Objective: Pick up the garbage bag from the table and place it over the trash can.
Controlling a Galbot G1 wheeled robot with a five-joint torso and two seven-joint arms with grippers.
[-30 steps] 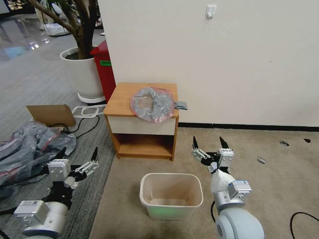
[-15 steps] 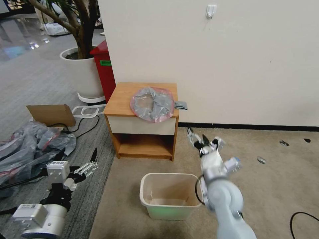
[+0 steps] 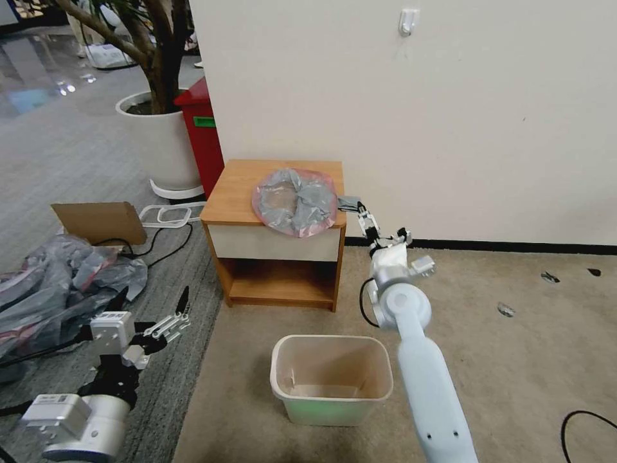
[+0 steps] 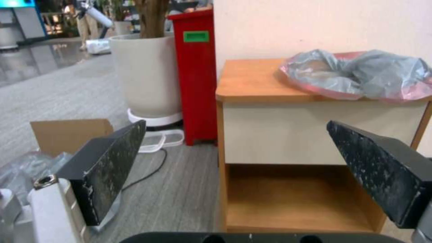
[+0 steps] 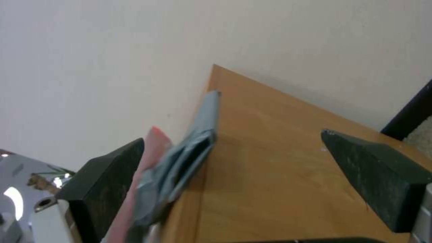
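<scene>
The garbage bag (image 3: 295, 200), crumpled grey plastic with a pink-red rim, lies on the right half of the table (image 3: 241, 190), a small wooden nightstand against the wall. A folded grey flap of it (image 3: 350, 204) hangs past the table's right edge. My right gripper (image 3: 384, 228) is open just right of that edge, a little below the flap; in the right wrist view the flap (image 5: 198, 145) sits near one finger (image 5: 108, 182) against the table's side (image 5: 270, 152). The beige trash can (image 3: 276, 376) stands on the carpet in front. My left gripper (image 3: 164, 315) waits open, low at the left.
A tall red bin (image 3: 202, 135) and a white planter (image 3: 160, 141) stand left of the table. A cardboard piece (image 3: 99, 222), cables and a heap of grey and pink bags (image 3: 58, 283) lie on the floor at the left. The wall is close behind.
My right arm has stretched forward and down from beside the trash can to the table's right edge, near the bag's hanging flap. The left arm has hardly moved.
</scene>
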